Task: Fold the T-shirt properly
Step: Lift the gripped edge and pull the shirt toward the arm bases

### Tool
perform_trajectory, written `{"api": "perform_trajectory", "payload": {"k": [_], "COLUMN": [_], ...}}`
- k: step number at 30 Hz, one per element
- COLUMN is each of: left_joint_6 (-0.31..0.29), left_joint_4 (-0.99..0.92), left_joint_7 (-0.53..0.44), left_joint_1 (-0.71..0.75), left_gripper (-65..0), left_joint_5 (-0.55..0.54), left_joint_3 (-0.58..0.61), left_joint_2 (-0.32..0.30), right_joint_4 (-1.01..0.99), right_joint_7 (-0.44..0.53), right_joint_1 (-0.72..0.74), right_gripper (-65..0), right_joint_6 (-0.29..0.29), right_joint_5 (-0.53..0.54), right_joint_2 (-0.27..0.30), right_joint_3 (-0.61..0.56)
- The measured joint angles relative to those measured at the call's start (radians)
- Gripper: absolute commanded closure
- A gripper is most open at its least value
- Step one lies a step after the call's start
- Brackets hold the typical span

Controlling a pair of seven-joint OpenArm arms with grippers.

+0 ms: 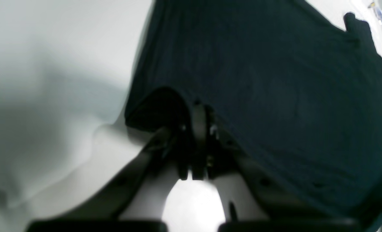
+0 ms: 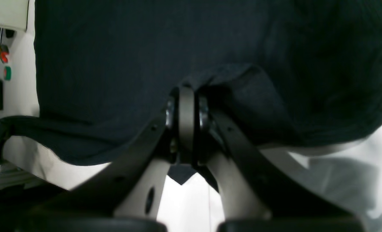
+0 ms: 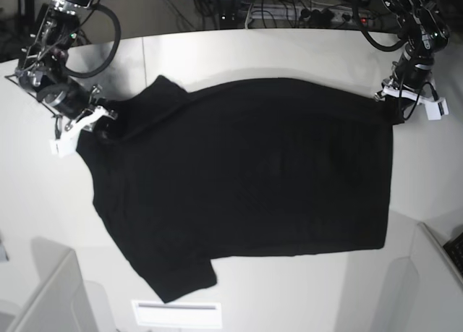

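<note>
The black T-shirt [image 3: 246, 173] lies spread, plain side up, across the white table [image 3: 304, 50], one sleeve pointing to the near left. My left gripper [image 3: 394, 109] is at the shirt's far right corner, shut on the cloth edge; its wrist view shows the left gripper [image 1: 199, 109] with jaws together, pinching a fold of the T-shirt [image 1: 258, 80]. My right gripper [image 3: 101, 126] is at the far left, shut on the shirt by the other sleeve; in its wrist view the right gripper [image 2: 186, 93] clamps bunched fabric of the T-shirt [image 2: 113, 71], which hangs slightly lifted.
Cables and a power strip [image 3: 318, 14] run behind the table's far edge. White panels stand at the near left [image 3: 51, 296] and near right [image 3: 427, 274] corners. A white label [image 3: 177, 314] sits at the front edge.
</note>
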Motion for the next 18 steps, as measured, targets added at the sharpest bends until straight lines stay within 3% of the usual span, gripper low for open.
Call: {"api": "perform_trajectory", "payload": {"k": [4,7,14,18], "left_joint_6": [0.001,0.052,0.056,0.124], "left_joint_4": [0.000,-0.002,-0.004,-0.004], "left_joint_7": [0.000,0.000,0.000,0.000], "left_joint_1": [-0.014,-0.030,-0.050,-0.059], "left_gripper": [0.0,0.0,0.0,0.0], "left_joint_5": [0.000,0.000,0.002,0.001], "left_joint_3": [0.000,0.000,0.000,0.000], "left_joint_2": [0.000,0.000,0.000,0.000], "right_joint_4": [-0.018,-0.043,-0.127,-0.171], "right_joint_7": [-0.006,-0.003,-0.003,-0.006], "right_joint_1": [0.026,0.061,0.124,0.161], "right_gripper": [0.0,0.0,0.0,0.0], "right_joint_6": [0.000,0.000,0.000,0.000], "right_joint_5": [0.000,0.001,0.000,0.000], "right_joint_2": [0.000,0.000,0.000,0.000], "right_joint_3": [-0.003,-0.003,-0.005,-0.007]}}
